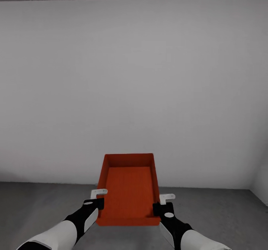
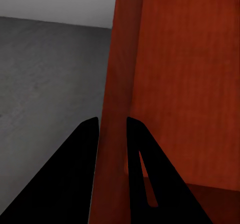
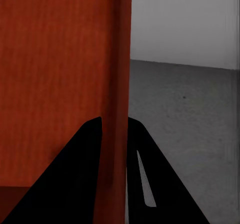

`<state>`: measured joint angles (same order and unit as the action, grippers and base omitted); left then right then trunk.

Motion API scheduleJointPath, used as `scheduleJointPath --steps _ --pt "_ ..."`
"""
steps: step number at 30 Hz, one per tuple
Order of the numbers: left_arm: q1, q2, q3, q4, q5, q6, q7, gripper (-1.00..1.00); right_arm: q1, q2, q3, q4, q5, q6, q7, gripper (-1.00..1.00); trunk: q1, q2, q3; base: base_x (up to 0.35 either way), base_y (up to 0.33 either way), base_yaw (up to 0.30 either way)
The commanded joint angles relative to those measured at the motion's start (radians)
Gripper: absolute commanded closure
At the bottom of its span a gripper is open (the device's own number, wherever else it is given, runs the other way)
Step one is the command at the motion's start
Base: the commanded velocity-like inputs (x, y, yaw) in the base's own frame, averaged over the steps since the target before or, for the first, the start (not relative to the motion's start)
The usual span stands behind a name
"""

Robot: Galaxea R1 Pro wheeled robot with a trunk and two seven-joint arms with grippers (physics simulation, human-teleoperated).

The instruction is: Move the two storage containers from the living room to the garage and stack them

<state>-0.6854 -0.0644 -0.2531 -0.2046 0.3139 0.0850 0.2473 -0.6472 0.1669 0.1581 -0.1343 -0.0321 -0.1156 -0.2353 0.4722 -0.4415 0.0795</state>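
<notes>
white forearms, black wrists, black fingers [image 2: 75,174]

Floor [image 1: 44,205]: dark grey, rough, speckled, concrete-like. It runs under and beyond both sets of jaws to the foot of a plain white-grey wall [image 1: 134,93]. A second wall [image 1: 262,190] meets it outboard of the right jaws. In the left wrist view the floor [image 2: 45,83] spreads outboard of the jaws; likewise in the right wrist view [image 3: 185,114], with one small dark fleck.

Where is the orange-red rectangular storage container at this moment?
In the head view, the orange-red rectangular storage container is low at centre, held above the dark grey floor between the left gripper and right gripper, before a plain white-grey wall.
</notes>
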Motion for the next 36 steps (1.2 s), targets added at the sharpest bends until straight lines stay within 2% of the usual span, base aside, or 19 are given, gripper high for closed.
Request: scheduleJointPath --steps 1,11,29,36 --pt "0.000 0.017 0.020 -0.005 -0.014 -0.037 0.012 1.00 0.000 0.001 -0.017 0.002 -0.011 0.000 -0.001 1.00 0.001 -0.001 0.000 0.322 0.104 -0.261" --pt "0.000 0.017 0.020 -0.005 -0.015 -0.037 0.012 1.00 0.000 0.001 -0.017 0.002 -0.011 0.001 -0.001 1.00 0.001 -0.001 0.000 0.303 0.097 -0.253" --pt "0.000 0.015 0.022 -0.006 -0.012 -0.037 0.015 1.00 0.000 0.001 -0.017 0.002 -0.009 0.006 0.001 1.00 0.001 -0.001 -0.001 0.010 0.003 -0.011" --pt "0.000 0.014 0.022 -0.008 -0.012 -0.037 0.016 1.00 0.000 0.000 -0.017 0.002 -0.009 0.009 0.005 1.00 0.001 -0.001 -0.010 0.000 0.000 0.000"
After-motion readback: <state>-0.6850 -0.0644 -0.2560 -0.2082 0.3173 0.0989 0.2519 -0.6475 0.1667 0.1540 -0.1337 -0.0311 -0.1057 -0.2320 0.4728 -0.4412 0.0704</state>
